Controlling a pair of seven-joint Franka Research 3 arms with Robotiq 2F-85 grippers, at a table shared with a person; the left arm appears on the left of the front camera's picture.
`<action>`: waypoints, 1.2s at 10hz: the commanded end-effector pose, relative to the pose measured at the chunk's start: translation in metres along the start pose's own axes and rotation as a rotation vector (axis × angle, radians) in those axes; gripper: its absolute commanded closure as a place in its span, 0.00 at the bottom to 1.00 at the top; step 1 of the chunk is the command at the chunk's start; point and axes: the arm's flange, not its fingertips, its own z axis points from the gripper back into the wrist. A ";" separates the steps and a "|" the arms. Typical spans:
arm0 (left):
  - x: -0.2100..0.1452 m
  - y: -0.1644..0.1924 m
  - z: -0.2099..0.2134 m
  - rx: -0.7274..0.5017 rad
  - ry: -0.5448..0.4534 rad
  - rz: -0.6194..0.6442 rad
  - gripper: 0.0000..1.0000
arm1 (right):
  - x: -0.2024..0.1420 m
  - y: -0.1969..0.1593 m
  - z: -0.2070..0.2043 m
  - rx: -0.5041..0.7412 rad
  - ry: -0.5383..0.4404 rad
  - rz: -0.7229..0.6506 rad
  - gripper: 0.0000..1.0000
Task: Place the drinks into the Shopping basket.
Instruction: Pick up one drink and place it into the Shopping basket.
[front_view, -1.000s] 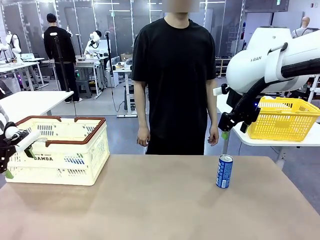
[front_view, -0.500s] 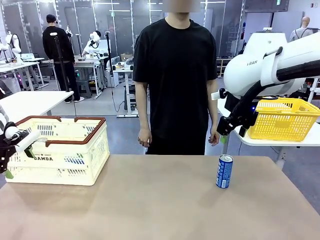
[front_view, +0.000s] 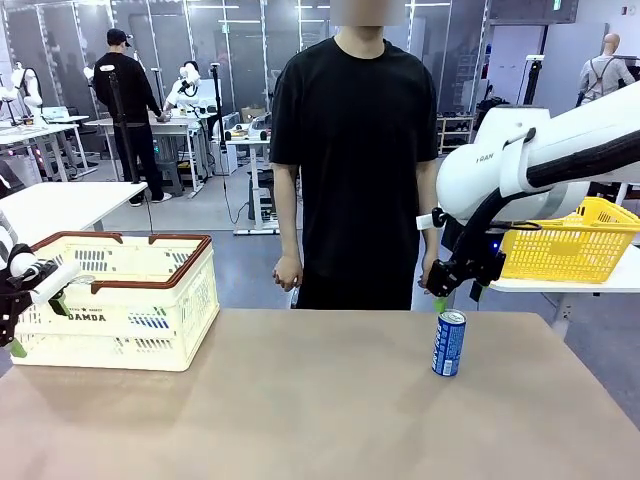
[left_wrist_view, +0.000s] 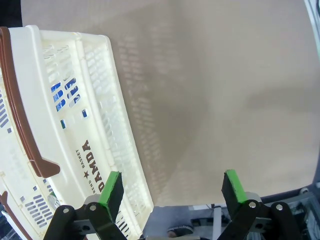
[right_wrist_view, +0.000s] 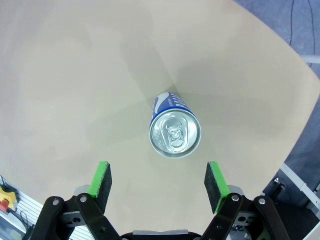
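A blue drink can (front_view: 448, 343) with white lettering stands upright on the table's right half. My right gripper (front_view: 455, 298) hangs open just above and behind it. In the right wrist view the can's silver top (right_wrist_view: 174, 132) lies a little ahead of the open right gripper (right_wrist_view: 159, 182), between the lines of its green pads. The cream Shopping basket (front_view: 120, 300) with its brown rim sits at the table's left. Blue cans (left_wrist_view: 64, 92) show through its lattice. My left gripper (front_view: 30, 320) waits open at the basket's near left corner. The left gripper (left_wrist_view: 172, 187) holds nothing, with the basket wall (left_wrist_view: 100, 150) beside it.
A person in black (front_view: 355, 150) stands at the far edge, hands down at their sides. A yellow mesh basket (front_view: 570, 245) rests on a side table to the right, behind my right arm. Bare tabletop (front_view: 300, 400) spreads between the cream basket and the can.
My right arm has come down and to the left, bringing its open gripper close above the blue can. The left arm and the can have stayed still.
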 end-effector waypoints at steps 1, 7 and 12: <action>0.002 -0.004 0.000 0.000 0.004 0.005 0.00 | 0.002 -0.006 -0.012 0.037 -0.008 0.012 0.07; 0.002 -0.004 0.000 0.000 0.004 0.005 0.00 | 0.015 -0.017 -0.052 0.033 0.042 0.052 0.07; 0.002 -0.004 0.000 0.000 0.004 0.005 0.00 | 0.029 -0.022 -0.067 0.027 0.088 0.046 0.07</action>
